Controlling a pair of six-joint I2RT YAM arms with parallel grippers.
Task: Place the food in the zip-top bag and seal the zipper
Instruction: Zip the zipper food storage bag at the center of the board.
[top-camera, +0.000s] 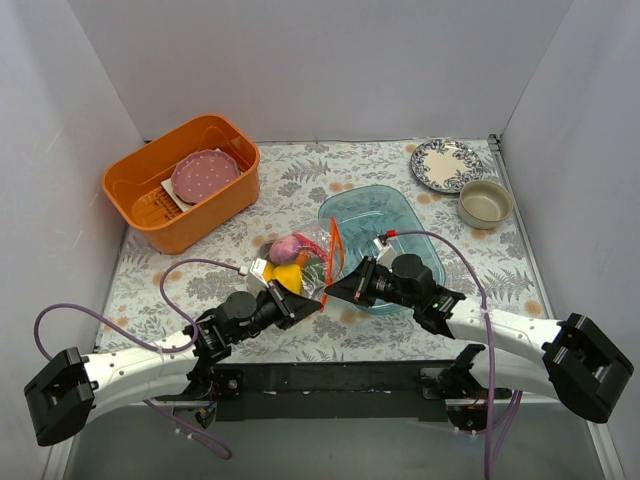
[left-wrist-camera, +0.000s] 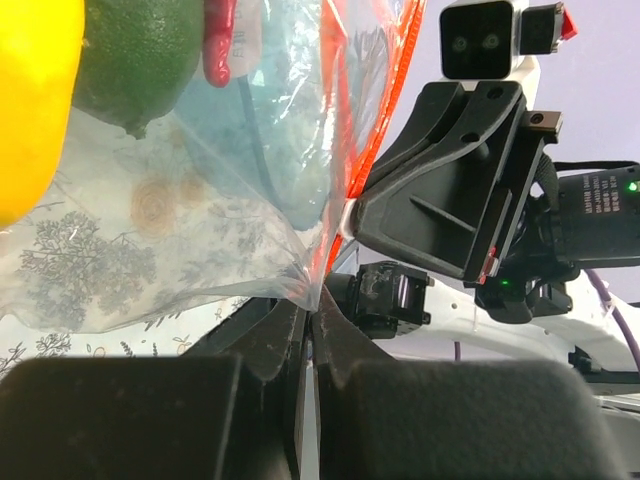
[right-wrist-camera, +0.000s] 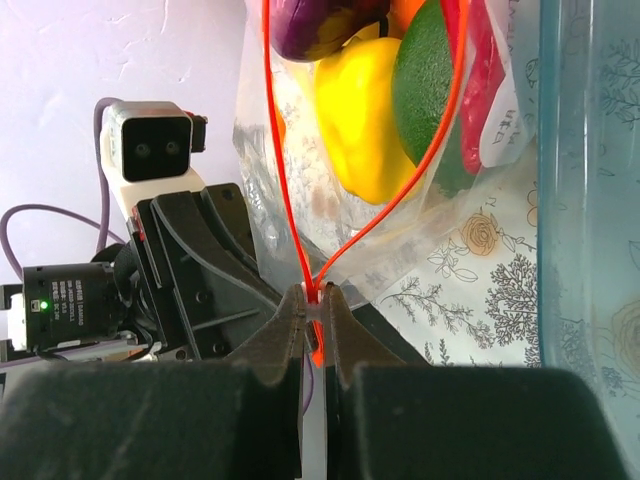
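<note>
We hold the zip-top bag (top-camera: 303, 256) up with the food (right-wrist-camera: 362, 112) inside. Our left pincer (left-wrist-camera: 308, 300) is clenched on the bag's corner to steady it. Our right pincer (right-wrist-camera: 315, 300) pinches the zipper (right-wrist-camera: 283, 180) at its end, maybe to slide along and shut the gap.

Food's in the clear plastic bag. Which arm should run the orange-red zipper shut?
Right, probably. The right gripper clamps the orange-red zipper strip where its open halves meet; the left gripper pinches the clear crinkly bag's corner.
</note>
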